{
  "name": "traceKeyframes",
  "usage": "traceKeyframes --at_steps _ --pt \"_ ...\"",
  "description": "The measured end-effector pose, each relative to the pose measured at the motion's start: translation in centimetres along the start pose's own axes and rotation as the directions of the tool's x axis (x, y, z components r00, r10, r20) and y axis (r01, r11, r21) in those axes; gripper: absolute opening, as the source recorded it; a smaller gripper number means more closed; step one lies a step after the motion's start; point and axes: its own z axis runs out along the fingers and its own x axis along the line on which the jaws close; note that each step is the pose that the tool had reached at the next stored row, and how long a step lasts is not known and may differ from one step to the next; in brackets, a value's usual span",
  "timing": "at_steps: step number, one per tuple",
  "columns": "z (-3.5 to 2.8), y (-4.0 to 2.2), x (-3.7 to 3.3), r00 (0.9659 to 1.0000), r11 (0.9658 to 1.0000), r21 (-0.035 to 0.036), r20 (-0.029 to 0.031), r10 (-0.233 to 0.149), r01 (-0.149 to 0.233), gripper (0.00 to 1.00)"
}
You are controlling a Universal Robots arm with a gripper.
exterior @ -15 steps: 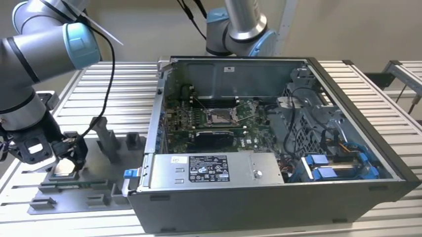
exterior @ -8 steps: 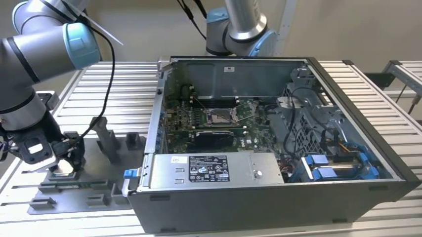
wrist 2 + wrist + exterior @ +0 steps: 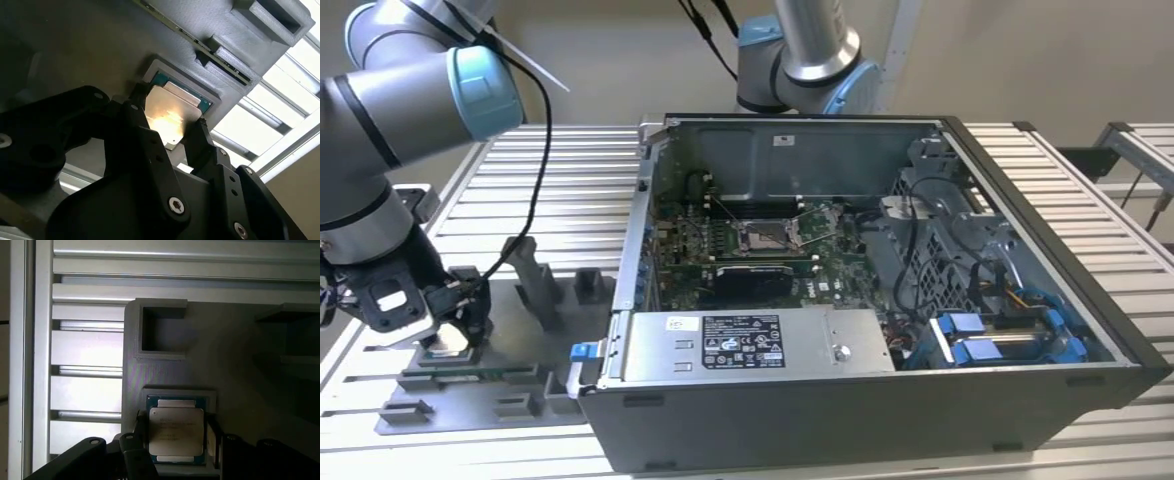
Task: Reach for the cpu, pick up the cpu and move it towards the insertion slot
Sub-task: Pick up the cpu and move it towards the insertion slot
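The cpu (image 3: 172, 112) is a small square chip with a silvery top and a thin green rim, lying in a shallow pocket of the grey plastic fixture (image 3: 165, 375). My gripper (image 3: 169, 114) hangs straight over it, at the exterior view's left (image 3: 447, 340). One black finger (image 3: 134, 107) presses one edge of the chip and the other finger (image 3: 201, 137) presses the opposite edge. In the first wrist view the cpu (image 3: 176, 432) sits level in its pocket between the two fingers. The insertion slot (image 3: 763, 237), a silver-framed socket on green board, lies inside the open computer case.
The open computer case (image 3: 854, 400) stands at the exterior view's right of the fixture (image 3: 520, 395), its near wall rising between them. A white-labelled grey metal box (image 3: 747, 345) sits in the case's near side. Upright pegs (image 3: 540, 280) rise from the fixture. A second arm (image 3: 807, 50) stands behind the case.
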Motion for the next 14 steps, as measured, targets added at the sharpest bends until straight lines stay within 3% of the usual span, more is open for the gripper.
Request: traceKeyframes --at_steps 4,11,14 --pt "-0.23 0.01 0.0 1.0 1.0 -0.0003 0.0002 0.0 0.0 0.0" --pt "-2.73 0.1 0.0 1.0 1.0 -0.0001 0.0001 0.0 0.0 0.0" --pt "-3.36 0.12 0.01 1.0 1.0 -0.0001 0.0001 0.0 0.0 0.0"
